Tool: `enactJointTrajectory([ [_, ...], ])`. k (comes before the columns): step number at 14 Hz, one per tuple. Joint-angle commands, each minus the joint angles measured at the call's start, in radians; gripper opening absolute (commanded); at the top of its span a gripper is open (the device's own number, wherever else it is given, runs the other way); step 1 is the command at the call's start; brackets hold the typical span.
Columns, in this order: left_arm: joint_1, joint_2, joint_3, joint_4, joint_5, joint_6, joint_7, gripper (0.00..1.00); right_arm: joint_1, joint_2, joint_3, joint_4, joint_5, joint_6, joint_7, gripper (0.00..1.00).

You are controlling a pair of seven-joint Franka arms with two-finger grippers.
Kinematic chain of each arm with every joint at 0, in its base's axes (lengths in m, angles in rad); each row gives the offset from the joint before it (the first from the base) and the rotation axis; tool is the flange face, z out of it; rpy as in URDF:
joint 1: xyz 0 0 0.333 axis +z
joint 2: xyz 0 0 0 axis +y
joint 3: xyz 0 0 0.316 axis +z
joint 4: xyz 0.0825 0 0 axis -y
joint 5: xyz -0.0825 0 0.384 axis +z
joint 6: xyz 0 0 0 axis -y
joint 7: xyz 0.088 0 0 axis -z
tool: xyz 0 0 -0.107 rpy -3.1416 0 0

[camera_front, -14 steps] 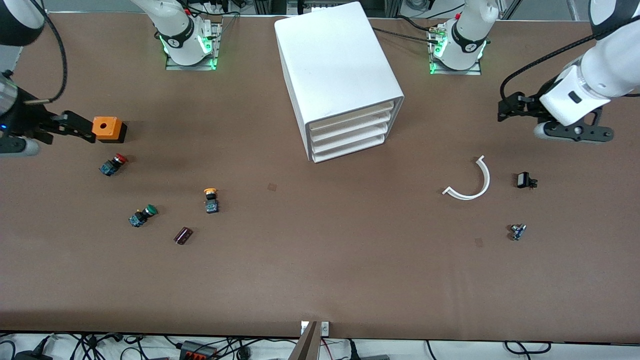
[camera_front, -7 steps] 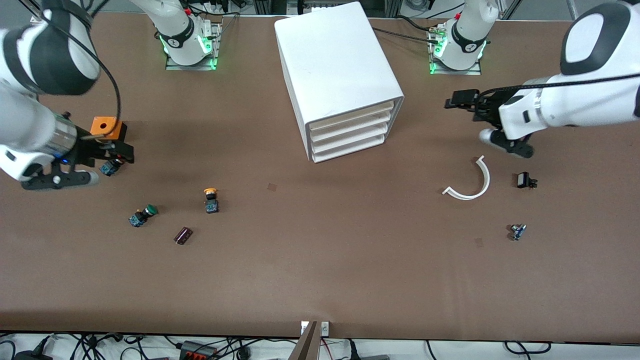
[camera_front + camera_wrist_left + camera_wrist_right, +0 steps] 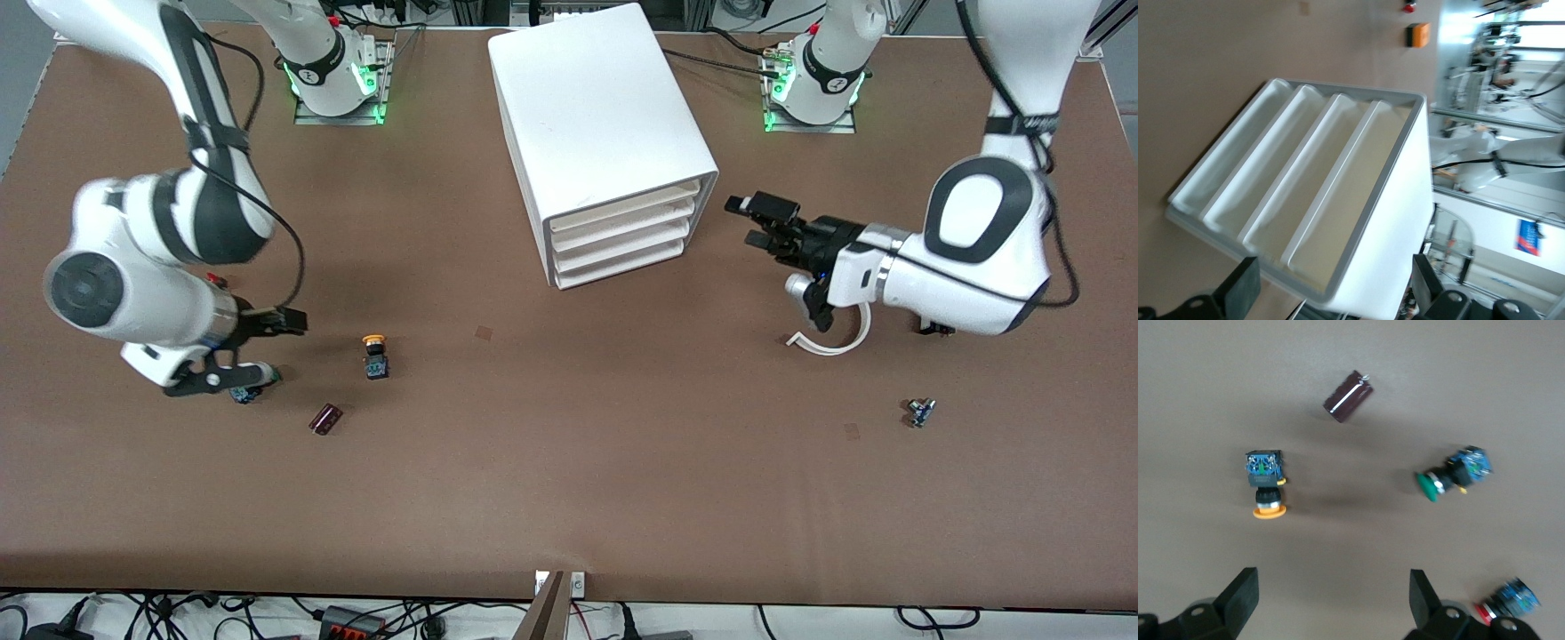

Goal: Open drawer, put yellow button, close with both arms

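Observation:
The white cabinet stands mid-table with all drawers shut. Its uppermost drawer also shows in the left wrist view. My left gripper is open and empty, in the air in front of the drawer fronts, a short gap from them; in the left wrist view the cabinet's upper edge lies between its fingers. The yellow button lies on its side on the table toward the right arm's end. My right gripper is open and empty beside it, above the table. It also shows in the right wrist view.
A green button, a red button and a dark cylinder lie near the yellow one. An orange box shows in the left wrist view. A white curved strip and a small blue part lie toward the left arm's end.
Both arms swung inward. The left gripper moved from the table's end to in front of the drawers. The right gripper moved from the orange box to beside the yellow button.

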Motion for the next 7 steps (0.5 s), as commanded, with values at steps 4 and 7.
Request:
enactJointTrajectory([
  [4, 0.002, 0.181, -0.004, -0.004, -0.17, -0.028, 0.245, 0.96, 0.091, 0.107, -0.002, 0.018, -0.001, 0.106, 0.084, 1.0],
  [7, -0.032, 0.179, -0.005, -0.092, -0.244, -0.027, 0.275, 0.9, 0.106, 0.151, -0.002, 0.018, -0.001, 0.133, 0.085, 1.0],
])
